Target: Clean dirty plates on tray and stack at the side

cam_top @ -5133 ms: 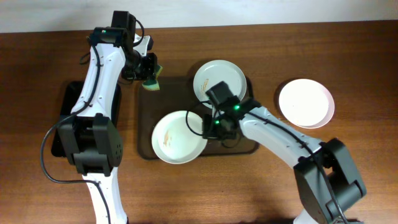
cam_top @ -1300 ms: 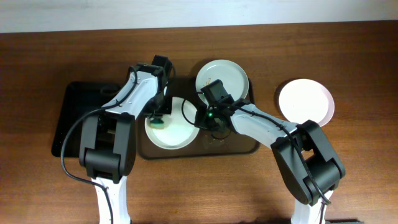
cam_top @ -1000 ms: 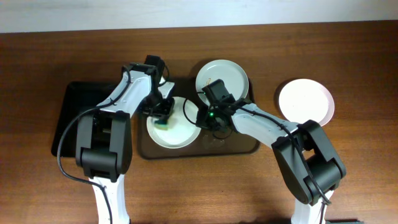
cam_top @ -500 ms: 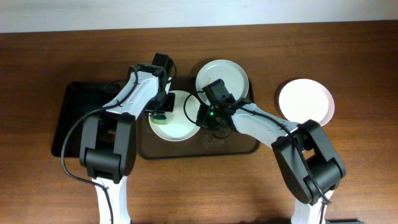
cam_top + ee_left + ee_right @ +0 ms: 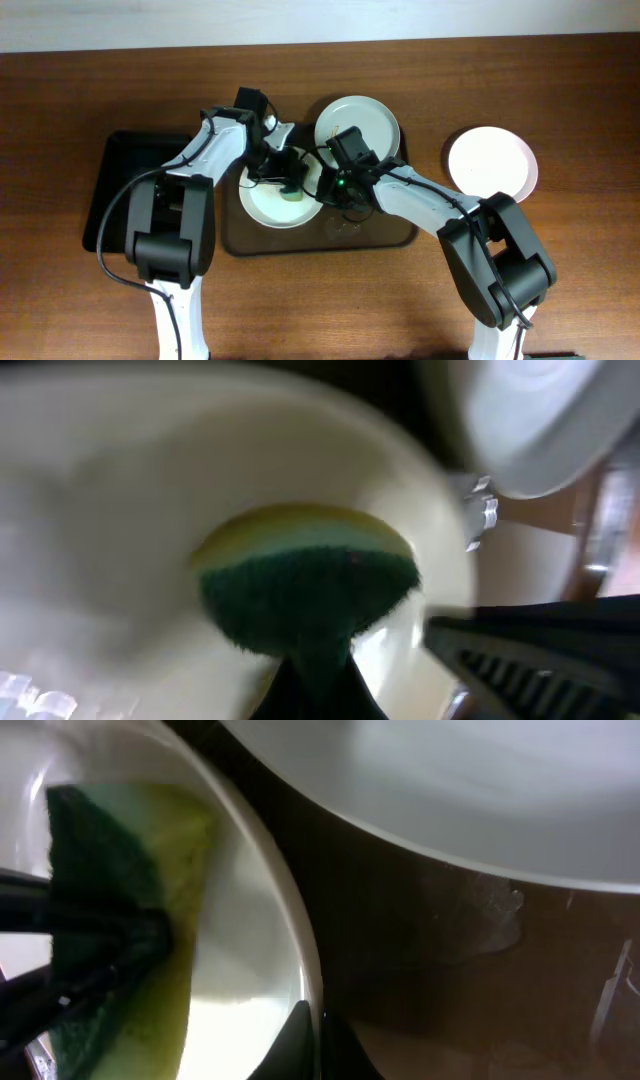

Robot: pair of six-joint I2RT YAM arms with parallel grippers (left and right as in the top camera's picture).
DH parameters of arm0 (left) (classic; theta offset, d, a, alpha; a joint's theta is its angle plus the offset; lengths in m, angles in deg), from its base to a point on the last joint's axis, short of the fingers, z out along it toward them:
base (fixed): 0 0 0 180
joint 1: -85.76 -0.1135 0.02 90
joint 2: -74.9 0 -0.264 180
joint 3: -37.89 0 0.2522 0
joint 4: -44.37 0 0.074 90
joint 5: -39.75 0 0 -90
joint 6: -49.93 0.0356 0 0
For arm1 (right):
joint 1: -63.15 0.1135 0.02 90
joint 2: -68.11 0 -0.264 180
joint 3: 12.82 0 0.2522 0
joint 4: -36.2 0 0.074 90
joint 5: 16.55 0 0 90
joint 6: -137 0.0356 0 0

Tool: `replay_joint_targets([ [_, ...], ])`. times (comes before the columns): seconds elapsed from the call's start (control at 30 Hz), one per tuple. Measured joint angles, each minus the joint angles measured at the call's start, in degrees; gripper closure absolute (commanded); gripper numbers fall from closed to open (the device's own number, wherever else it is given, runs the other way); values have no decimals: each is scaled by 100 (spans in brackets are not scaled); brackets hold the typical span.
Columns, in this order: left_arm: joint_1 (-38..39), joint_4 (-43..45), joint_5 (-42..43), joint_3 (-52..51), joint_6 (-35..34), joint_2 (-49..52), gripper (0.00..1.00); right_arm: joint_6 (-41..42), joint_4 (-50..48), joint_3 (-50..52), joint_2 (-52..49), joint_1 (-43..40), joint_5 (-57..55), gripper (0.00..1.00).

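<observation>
A white plate lies on the left part of the dark brown tray. My left gripper is shut on a yellow-green sponge and presses it onto this plate. My right gripper is shut on the plate's right rim; the sponge shows beside it. A second white plate lies on the tray's far right part, also in the right wrist view. A third, faintly pinkish plate lies on the table to the right, off the tray.
A smaller glossy black tray lies at the left beside the brown tray. The wooden table extends to the right and front. A pale wall edge runs along the back.
My left gripper has swept the sponge across the plate from its left side to its right side. The right gripper keeps its hold on the rim. The other plates have not moved.
</observation>
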Motion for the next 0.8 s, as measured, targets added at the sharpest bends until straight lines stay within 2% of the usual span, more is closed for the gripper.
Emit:
replay_joint_targets([
  [0.1,-310,-7,315,61,0,44,99,-20,0,0,-2,0,2,96],
  [0.17,-549,-278,330,391,-2,76,99,-17,0,0,0,0,4,96],
  [0.27,-944,-874,212,1558,-2,114,99,-101,-2,0,-2,0,52,96],
  [0.4,-977,-1058,35,1908,-2,114,99,-442,518,-42,105,0,114,96],
  [0.63,-927,-1222,-651,1908,-2,114,99,-1045,1910,-151,1587,4,-1086,96],
  [0.8,-909,-1222,-752,1908,-2,114,99,-1294,2632,-225,1882,44,-2393,96],
])
